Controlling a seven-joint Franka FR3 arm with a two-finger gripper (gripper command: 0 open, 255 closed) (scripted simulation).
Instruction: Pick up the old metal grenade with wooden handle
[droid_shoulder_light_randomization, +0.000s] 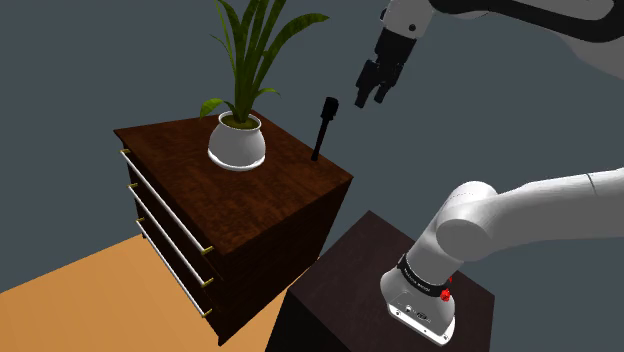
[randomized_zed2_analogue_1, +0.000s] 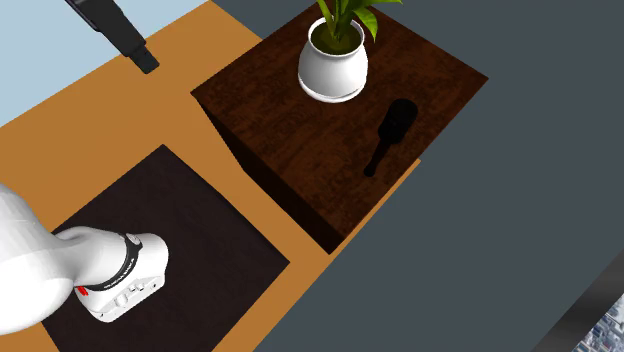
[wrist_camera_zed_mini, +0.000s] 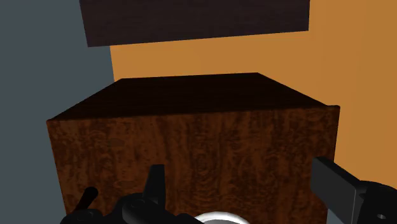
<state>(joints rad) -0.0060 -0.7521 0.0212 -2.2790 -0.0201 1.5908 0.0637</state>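
Black grenade (droid_shoulder_light_randomization: 329, 108) seems to stand by the dresser (droid_shoulder_light_randomization: 262, 192) edge beside the pot (droid_shoulder_light_randomization: 238, 142); fingers (wrist_camera_zed_mini: 336, 189) apart and well above, a glancing descent could topple it off.

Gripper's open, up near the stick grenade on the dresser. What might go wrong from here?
1. The black stick grenade stands upright on its thin handle end, close to the dark wooden dresser's edge. A glancing touch from the open gripper could tip it over or off the top.
2. The potted plant stands right beside it with tall leaves, so the arm might brush them on the way down.
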